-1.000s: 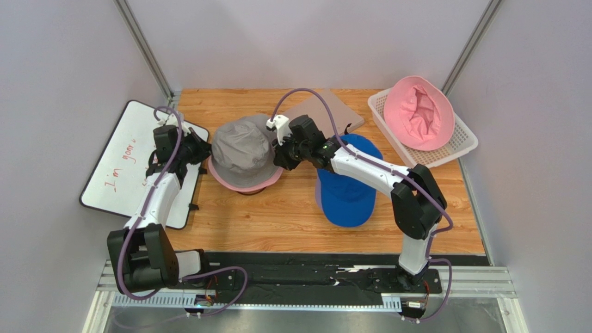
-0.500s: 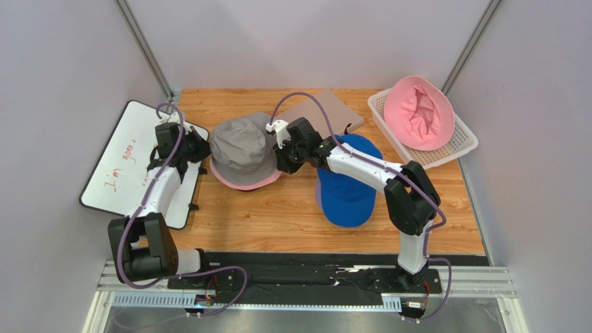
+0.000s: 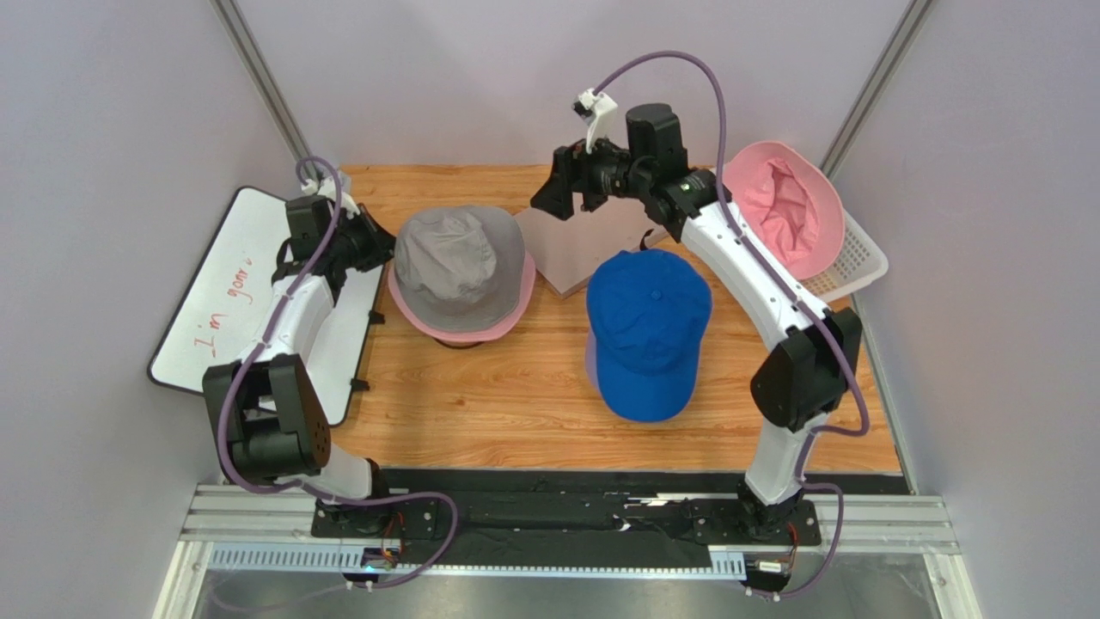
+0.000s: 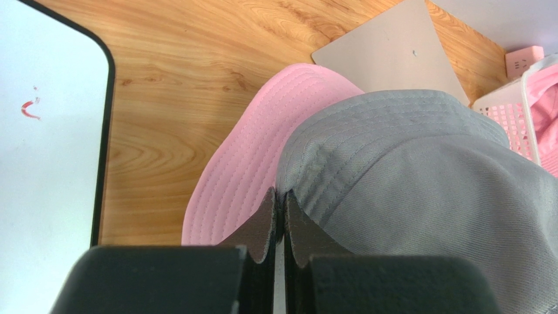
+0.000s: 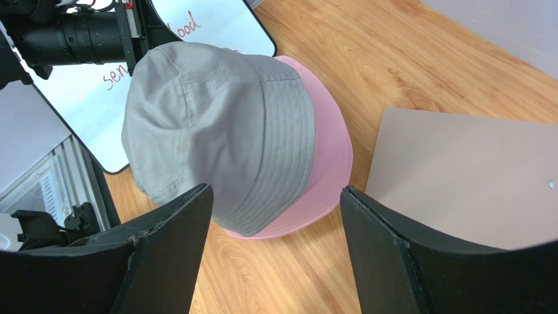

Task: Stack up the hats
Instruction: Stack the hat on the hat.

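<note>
Hats: two stacked, two apart

Grey hat (image 3: 449,265) sits on pink hat (image 5: 324,157), wood table (image 3: 517,387); blue cap (image 3: 646,329) beside; second pink hat (image 3: 775,206) in basket (image 3: 859,265). Whiteboard (image 3: 226,310) reads "I'm goo…" in red. Left end effector (image 4: 280,196) closed at grey brim; right end effector (image 5: 276,193) open, empty. Pale walls.

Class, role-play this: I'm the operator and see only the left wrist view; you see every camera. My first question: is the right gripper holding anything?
Observer: No. The right gripper is open and empty, up over the board.
Operator: Which hats aren't stacked?
Observer: A blue cap lies alone, right of the grey hat.
Operator: Any more?
Observer: A pink hat lies opening-up in the basket.
</note>
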Motion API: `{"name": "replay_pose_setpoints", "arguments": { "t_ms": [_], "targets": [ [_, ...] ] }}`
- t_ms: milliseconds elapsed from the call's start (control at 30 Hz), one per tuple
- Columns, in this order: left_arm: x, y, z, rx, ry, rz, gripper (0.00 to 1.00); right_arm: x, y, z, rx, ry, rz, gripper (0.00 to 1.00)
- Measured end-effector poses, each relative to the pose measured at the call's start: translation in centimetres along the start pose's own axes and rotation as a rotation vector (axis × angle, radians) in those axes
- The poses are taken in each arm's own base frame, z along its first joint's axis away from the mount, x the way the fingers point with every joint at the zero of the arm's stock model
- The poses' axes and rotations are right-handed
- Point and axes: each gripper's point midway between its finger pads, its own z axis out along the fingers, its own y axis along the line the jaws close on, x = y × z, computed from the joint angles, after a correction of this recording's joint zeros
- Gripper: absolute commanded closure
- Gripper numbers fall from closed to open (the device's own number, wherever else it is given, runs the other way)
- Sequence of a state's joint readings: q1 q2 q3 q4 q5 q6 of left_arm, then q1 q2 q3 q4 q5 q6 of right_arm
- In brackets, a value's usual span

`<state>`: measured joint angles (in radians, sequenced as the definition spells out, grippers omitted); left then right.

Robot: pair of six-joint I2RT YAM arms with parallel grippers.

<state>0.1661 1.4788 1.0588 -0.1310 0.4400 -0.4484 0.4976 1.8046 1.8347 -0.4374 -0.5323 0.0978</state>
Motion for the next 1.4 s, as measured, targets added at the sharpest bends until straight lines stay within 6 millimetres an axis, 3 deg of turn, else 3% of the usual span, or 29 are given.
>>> {"name": "replay_pose_setpoints", "arguments": {
  "t_ms": [100,267,400,700,800,900,933,1067,1400],
  "targets": [
    [-0.1,-0.2,0.7,0.015,0.014,0.008,1.00,0.5,-1.4,2.3,-0.045,0.023,0.035,0.23],
    [0.4,-0.7,1.8,0.033,0.042,0.022,1.00,6.5,-3.1,6.6,-0.118,0.152,0.153,0.23],
    [1.0,-1.0,2.3,0.041,0.062,0.037,1.00,9.2,-3.5,8.2,-0.163,0.205,0.226,0.24],
    [1.0,-1.4,2.3,0.047,0.064,0.048,1.00,7.3,-1.2,8.7,-0.324,0.125,0.252,0.35],
    [1.0,-1.4,2.3,0.047,0.064,0.047,1.00,7.7,-1.0,8.7,-0.353,0.124,0.279,0.48],
    [1.0,-1.4,2.3,0.048,0.064,0.048,1.00,7.8,-1.0,8.8,-0.365,0.124,0.297,0.78],
    [1.1,-1.5,2.3,0.048,0.065,0.048,1.00,7.9,-1.1,8.9,-0.366,0.128,0.309,1.00],
    [1.0,-1.4,2.3,0.046,0.064,0.048,1.00,8.6,-2.2,9.8,-0.315,0.143,0.337,1.00],
    [1.1,-1.4,2.4,0.035,0.061,0.050,1.00,10.7,-7.2,11.9,-0.037,0.192,0.398,1.00]
  ]
}}
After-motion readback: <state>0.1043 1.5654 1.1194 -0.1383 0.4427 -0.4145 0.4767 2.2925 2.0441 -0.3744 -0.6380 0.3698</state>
